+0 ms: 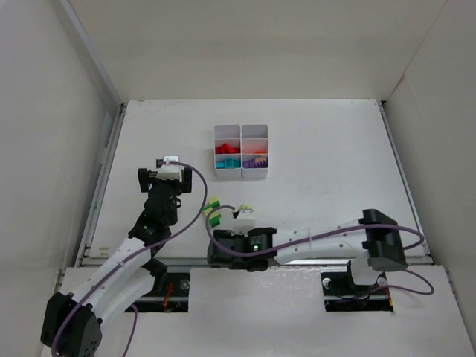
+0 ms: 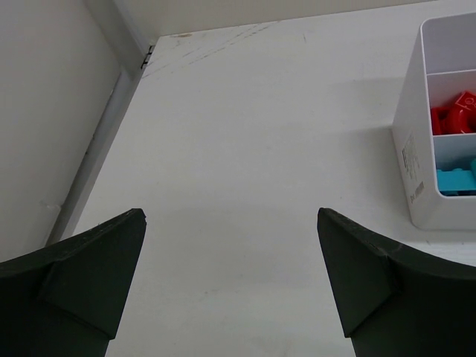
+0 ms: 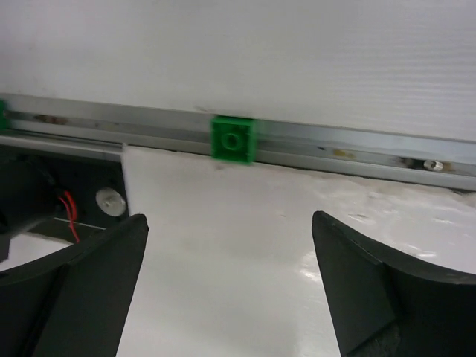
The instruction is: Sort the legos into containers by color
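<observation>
White surface (image 1: 320,171), walled on three sides, with two arms mounted at its 6 o'clock edge. Item one: white six-compartment organiser box (image 1: 241,132), two columns by three rows, standing upright toward 12 o'clock of the surface, well apart from both arms. Contents as seen from above: red bricks (image 1: 227,149) in the middle-left compartment, orange-red bricks (image 1: 255,146) in the middle-right, teal bricks (image 1: 227,162) in the near-left and purple bricks (image 1: 255,165) in the near-right. The left wrist view confirms red above teal in the left column, with the box at the 3 o'clock edge of that view. Item two: left pincer (image 2: 230,223), released, its dark fingers spread wide over bare surface with nothing between them; the box lies toward its 2 o'clock, not touching. Item three: right pincer (image 3: 229,223), also released, fingers wide apart and gripping nothing, its arm stretched leftward along the near edge. Item four: one square green brick (image 3: 233,138), hollow underside facing the camera, sitting against a metal rail (image 3: 357,149) at 12 o'clock of the right pincer, apart from both fingers. At 9 o'clock in that wrist view is a dark cutout showing a red wire (image 3: 68,208). Small green pieces beside the right wrist in the overhead view are too small to identify.
</observation>
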`<control>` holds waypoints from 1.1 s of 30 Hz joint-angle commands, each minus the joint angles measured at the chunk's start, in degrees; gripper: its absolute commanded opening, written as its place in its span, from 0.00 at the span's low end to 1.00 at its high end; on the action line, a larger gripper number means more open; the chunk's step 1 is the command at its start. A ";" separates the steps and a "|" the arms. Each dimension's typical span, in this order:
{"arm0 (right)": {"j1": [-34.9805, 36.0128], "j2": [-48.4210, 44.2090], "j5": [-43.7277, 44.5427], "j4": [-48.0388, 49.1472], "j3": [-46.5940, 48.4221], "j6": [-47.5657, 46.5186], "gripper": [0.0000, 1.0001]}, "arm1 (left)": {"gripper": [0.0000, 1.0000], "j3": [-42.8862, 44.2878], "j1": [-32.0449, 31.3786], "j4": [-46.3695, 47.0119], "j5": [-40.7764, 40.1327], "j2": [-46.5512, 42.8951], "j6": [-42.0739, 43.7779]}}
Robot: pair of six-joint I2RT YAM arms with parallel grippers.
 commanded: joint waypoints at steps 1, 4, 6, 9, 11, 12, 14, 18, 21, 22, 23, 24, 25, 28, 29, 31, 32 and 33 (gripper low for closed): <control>0.23 10.42 0.06 2.42 9.69 -3.47 0.97 | 1.00 -0.81 -0.48 3.30 -1.39 -1.30 0.77; 0.23 15.56 -0.64 -1.63 15.35 -5.42 0.97 | 1.00 -1.33 -0.48 3.83 -1.39 -1.83 0.77; 0.23 16.36 -0.64 -1.65 14.58 -4.72 0.97 | 1.00 -1.33 -0.48 3.83 -1.39 -1.83 0.77; -0.30 14.26 -0.64 -0.95 10.36 -2.09 0.94 | 1.00 -1.33 -0.48 3.83 -1.39 -1.83 0.77; -0.30 13.72 0.15 0.28 9.56 -1.46 0.92 | 1.00 -1.33 -0.48 3.83 -1.39 -1.83 0.77; -0.30 13.72 0.15 0.28 8.87 -1.46 0.92 | 1.00 -1.33 -0.48 3.83 -1.39 -1.83 0.77; -0.30 14.51 0.15 0.89 9.56 -2.33 0.91 | 1.00 -1.33 -0.48 3.83 -0.78 -1.83 0.77; -0.82 18.29 -1.69 0.90 11.23 -4.62 0.89 | 1.00 -1.33 -0.48 3.30 -0.78 -1.83 0.77; -2.49 19.35 -3.54 0.11 10.19 -4.02 0.83 | 1.00 -1.33 -0.48 2.78 -0.78 -1.83 0.77; -3.19 19.35 -3.54 0.11 9.48 -4.01 0.83 | 1.00 -1.33 -0.48 2.77 -0.78 -1.83 0.77; -3.20 19.35 -3.54 1.15 8.95 -4.01 0.81 | 1.00 -1.33 -0.48 2.77 -0.78 -1.83 0.77; -3.20 19.35 -3.54 1.77 8.95 -4.01 0.80 | 1.00 -1.33 -0.48 2.77 -0.78 -1.83 0.77; -3.20 19.35 -3.54 2.30 8.95 -4.88 0.78 | 1.00 -1.33 -0.48 2.77 -0.78 -1.83 0.77; -3.20 22.06 -3.54 1.44 12.36 -7.96 0.70 | 1.00 -1.33 -0.48 2.77 -0.25 -1.83 0.77; -3.20 23.81 -4.07 0.82 14.99 -8.92 0.66 | 1.00 -1.33 -0.48 2.77 -0.25 -1.83 0.77; -3.20 25.41 -4.59 -0.50 17.46 -11.65 0.58 | 1.00 -1.33 -0.48 2.77 -0.25 -1.83 0.77; -3.20 26.02 -4.60 -1.29 19.13 -11.66 0.51 | 1.00 -1.33 -0.48 2.77 -0.25 -1.83 0.77; -3.20 26.03 -4.60 -1.30 19.14 -12.27 0.38 | 1.00 -1.33 -0.48 2.77 -0.25 -1.83 0.77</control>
